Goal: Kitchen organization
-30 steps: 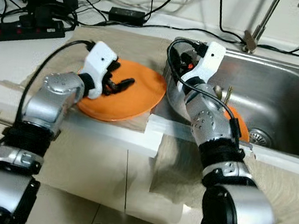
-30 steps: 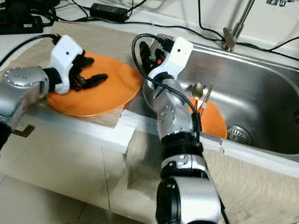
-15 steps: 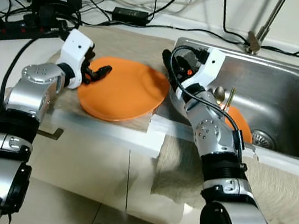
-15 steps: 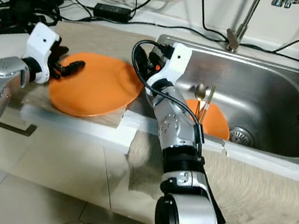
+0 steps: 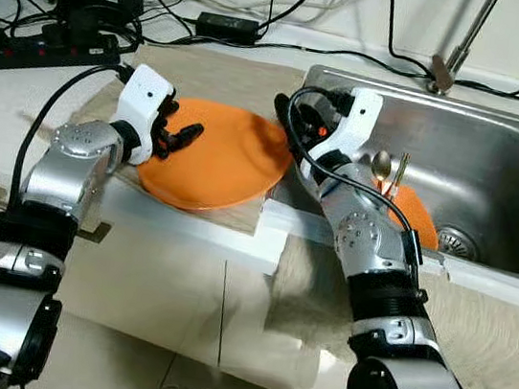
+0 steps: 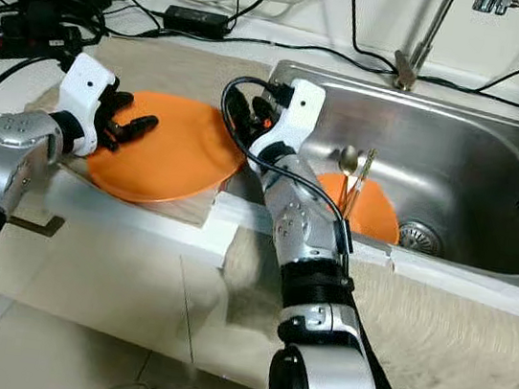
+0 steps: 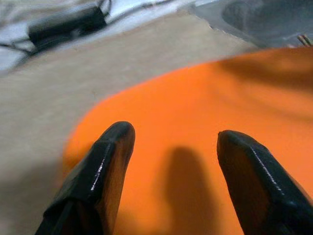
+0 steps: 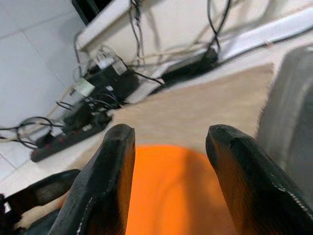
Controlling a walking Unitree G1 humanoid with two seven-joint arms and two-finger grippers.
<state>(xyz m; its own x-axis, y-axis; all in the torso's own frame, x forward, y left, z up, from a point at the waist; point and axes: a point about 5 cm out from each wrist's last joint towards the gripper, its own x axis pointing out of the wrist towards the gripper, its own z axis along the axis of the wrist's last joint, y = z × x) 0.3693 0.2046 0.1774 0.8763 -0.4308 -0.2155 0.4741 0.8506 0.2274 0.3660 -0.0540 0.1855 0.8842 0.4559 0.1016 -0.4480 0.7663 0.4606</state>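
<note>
A large orange plate (image 5: 221, 155) lies on a beige mat (image 5: 213, 77) on the counter, left of the sink. My left gripper (image 5: 183, 134) hovers open over the plate's left rim; in the left wrist view both fingers (image 7: 100, 176) straddle the orange surface (image 7: 195, 117) without gripping it. My right gripper (image 6: 236, 114) is open at the plate's right edge, by the sink's left wall, with the plate (image 8: 168, 196) below its fingertips (image 8: 105, 191). A smaller orange plate (image 5: 416, 215) rests in the sink with a spoon (image 5: 382, 161) and chopsticks (image 5: 400, 172) on it.
The steel sink (image 5: 496, 160) has a faucet (image 5: 453, 57) at its back rim. A power strip (image 5: 28, 51), adapters and many cables crowd the back left of the counter. A beige cloth (image 5: 491, 334) hangs over the counter's front edge.
The left gripper drew back from the plate's middle to its left rim, then edged slightly inward again. The right gripper has hardly moved.
</note>
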